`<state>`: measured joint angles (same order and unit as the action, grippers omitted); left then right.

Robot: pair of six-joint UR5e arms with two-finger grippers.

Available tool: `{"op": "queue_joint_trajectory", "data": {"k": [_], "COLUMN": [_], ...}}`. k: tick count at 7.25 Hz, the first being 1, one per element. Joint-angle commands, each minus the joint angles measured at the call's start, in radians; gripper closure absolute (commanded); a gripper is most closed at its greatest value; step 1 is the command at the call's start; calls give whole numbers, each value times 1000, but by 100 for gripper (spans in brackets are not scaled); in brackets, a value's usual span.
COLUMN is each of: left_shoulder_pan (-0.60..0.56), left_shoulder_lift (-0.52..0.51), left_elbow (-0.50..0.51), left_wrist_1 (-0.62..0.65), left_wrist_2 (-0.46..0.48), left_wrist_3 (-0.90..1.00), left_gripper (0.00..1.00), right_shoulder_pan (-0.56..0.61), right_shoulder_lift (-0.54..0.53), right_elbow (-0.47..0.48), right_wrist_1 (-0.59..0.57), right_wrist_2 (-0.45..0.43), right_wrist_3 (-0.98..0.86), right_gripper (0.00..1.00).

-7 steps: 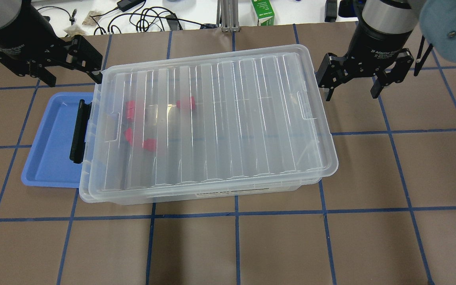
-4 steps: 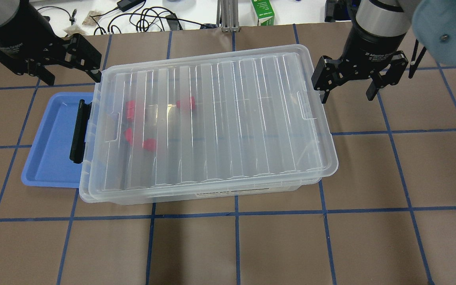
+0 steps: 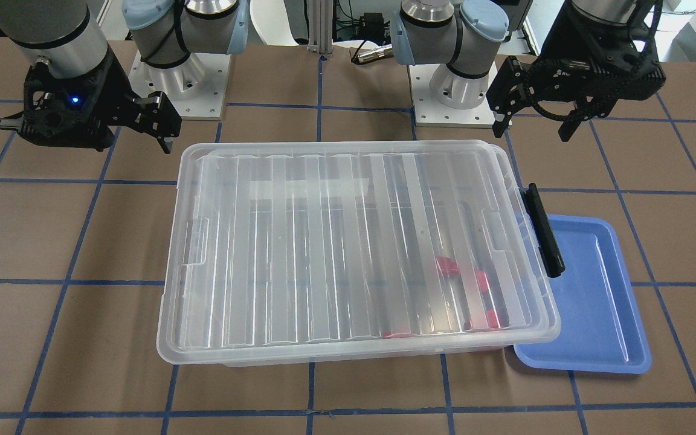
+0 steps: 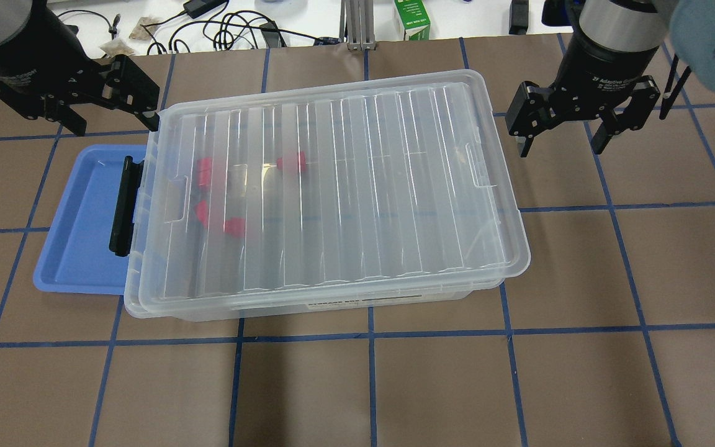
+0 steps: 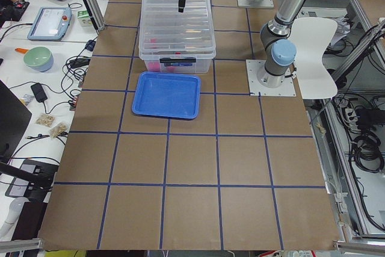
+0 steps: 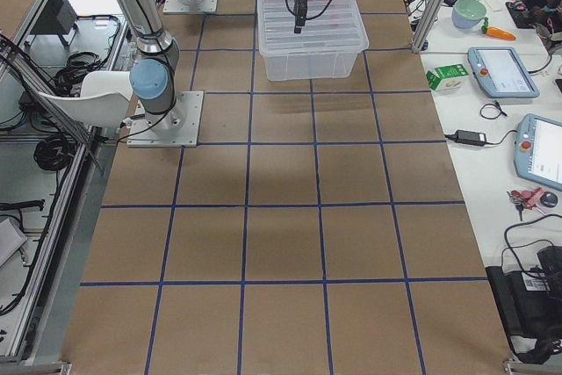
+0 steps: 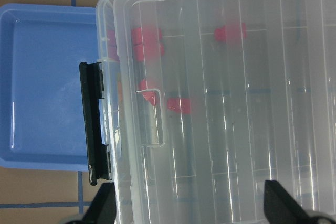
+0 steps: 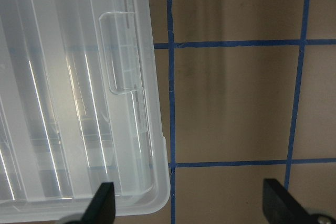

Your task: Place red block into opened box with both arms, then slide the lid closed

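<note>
- right gripper (image 4: pixel 561 148): jaws spread, empty, backed off toward 3 o'clock from lid (image 4: pixel 357 186)
- left gripper (image 4: pixel 115 121): spread, empty, unmoved at 10 o'clock corner
- red blocks (image 4: pixel 292 163) inside box (image 4: pixel 270 310), 9 o'clock end; lid on top, so task is likely finishing

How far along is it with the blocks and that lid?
Done: red blocks lie inside the box, and the lid covers it. In hand: nothing; left gripper and right gripper hang open beside it. Left: maybe squaring the lid, which sits slightly skewed.
</note>
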<state>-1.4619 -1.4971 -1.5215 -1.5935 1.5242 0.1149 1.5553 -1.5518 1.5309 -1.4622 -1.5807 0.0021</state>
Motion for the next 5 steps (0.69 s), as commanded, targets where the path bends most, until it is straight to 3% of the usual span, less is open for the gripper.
{"op": "queue_joint_trajectory", "data": {"k": [1, 5], "left_shoulder_pan": [0, 0], "left_shoulder_lift": [6, 6], "left_elbow": [3, -3], "left_wrist_1": [0, -3], "left_wrist_2": [1, 10], "left_wrist_3": [0, -3], "left_gripper": [0, 0], "right_shoulder_pan": [-1, -1], "right_shoulder_lift": [-7, -7], "right_elbow": [0, 0], "right_wrist_1": [0, 0], "right_wrist_2": [1, 7], "right_wrist_3": [4, 4], "right_gripper": [0, 0]}}
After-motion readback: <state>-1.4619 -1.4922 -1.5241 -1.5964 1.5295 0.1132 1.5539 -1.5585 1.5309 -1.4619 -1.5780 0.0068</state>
